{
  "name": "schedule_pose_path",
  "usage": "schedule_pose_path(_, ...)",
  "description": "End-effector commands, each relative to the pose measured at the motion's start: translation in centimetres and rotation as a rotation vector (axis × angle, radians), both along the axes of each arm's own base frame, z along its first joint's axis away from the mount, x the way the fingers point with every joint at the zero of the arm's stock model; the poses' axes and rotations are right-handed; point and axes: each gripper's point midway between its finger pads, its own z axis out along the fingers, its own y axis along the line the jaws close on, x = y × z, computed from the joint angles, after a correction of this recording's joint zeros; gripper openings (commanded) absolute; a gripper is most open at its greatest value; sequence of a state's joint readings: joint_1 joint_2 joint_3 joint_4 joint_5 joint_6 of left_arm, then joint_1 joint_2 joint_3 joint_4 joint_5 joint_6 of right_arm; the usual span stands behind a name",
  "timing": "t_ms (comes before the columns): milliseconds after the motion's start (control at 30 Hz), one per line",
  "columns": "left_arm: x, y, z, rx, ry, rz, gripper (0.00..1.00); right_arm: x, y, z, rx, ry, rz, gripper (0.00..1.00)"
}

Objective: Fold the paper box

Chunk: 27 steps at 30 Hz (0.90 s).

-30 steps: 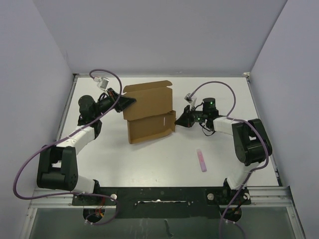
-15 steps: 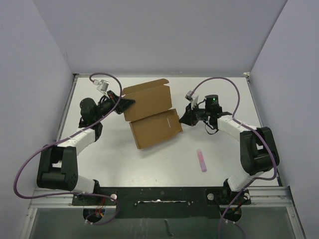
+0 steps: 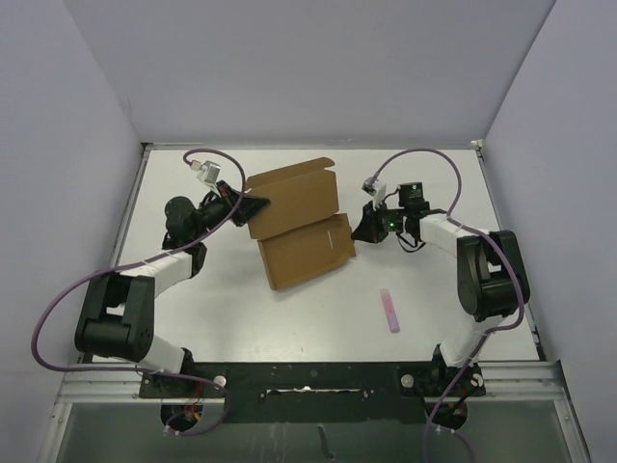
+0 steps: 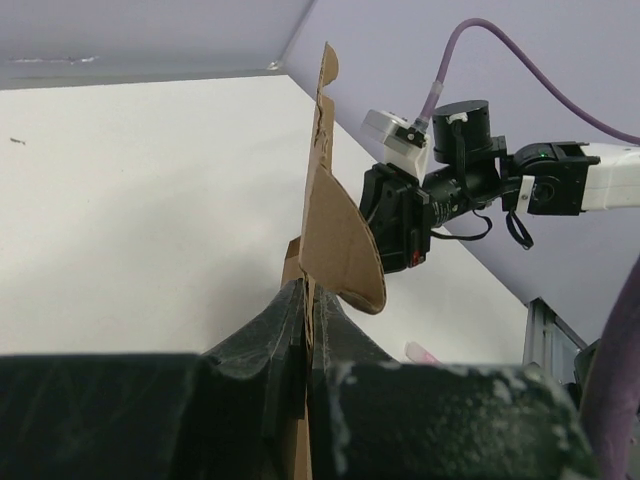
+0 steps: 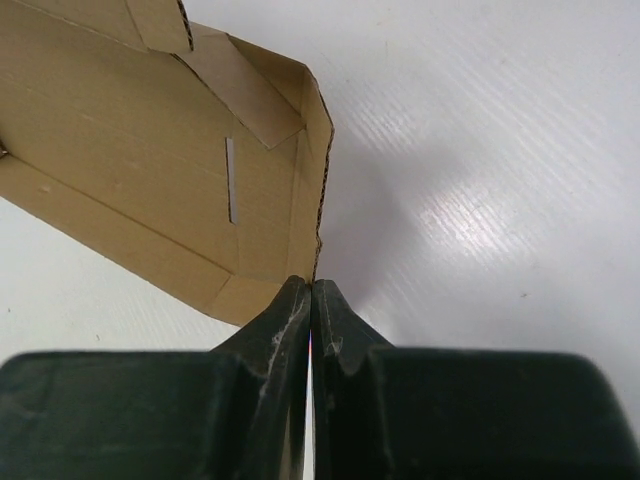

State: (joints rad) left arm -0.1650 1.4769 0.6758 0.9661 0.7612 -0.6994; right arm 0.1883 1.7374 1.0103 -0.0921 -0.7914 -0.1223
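Two arms, one paper box [image 3: 304, 236] and one pink stick [image 3: 390, 311] on the white desk [image 3: 289, 318]. At centre left, the left end effector [image 3: 253, 204] is clamped tight on the left edge of the box's raised lid panel. The box, lid panel open, lies at frame centre; compared with one second earlier it has slid rightward and turned slightly. Just right of it, the right end effector [image 3: 358, 230] has its fingers pressed together at the box's right wall edge; a pinch cannot be confirmed. The stick, lower right, is unmoved.
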Motion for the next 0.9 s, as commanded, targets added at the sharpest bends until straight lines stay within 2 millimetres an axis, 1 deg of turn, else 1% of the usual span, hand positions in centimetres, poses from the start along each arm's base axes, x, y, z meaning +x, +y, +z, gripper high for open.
schedule_pose_path(0,0.7,-0.2,0.3,-0.028,-0.046,0.019,0.00,0.5,0.2,0.5,0.018,0.004,0.018,0.01)
schedule_pose_path(167,0.8,-0.2,0.2,-0.029,-0.047,0.027,0.00,0.6,0.2,0.5,0.025,0.006,0.018,0.05)
schedule_pose_path(233,0.8,-0.3,0.2,-0.027,-0.048,0.027,0.00,0.7,0.1,0.3,0.024,0.013,0.017,0.11)
schedule_pose_path(400,0.6,-0.7,0.2,-0.029,-0.057,0.013,0.00,0.7,0.4,-0.2,0.029,0.034,0.027,0.17)
schedule_pose_path(533,0.4,-1.0,0.1,-0.026,-0.058,0.007,0.00,0.6,0.6,-0.1,0.047,0.040,0.036,0.26)
schedule_pose_path(600,0.4,-1.1,0.1,-0.025,-0.058,0.003,0.00,0.5,0.8,-0.2,0.053,0.044,0.037,0.28)
schedule_pose_path(733,0.3,-1.2,0.1,-0.023,-0.057,-0.003,0.00,0.8,0.8,-0.8,0.052,0.063,0.025,0.27)
schedule_pose_path(867,0.3,-1.3,0.1,-0.017,-0.059,-0.003,0.00,0.9,0.7,-0.5,0.047,0.048,0.021,0.13)
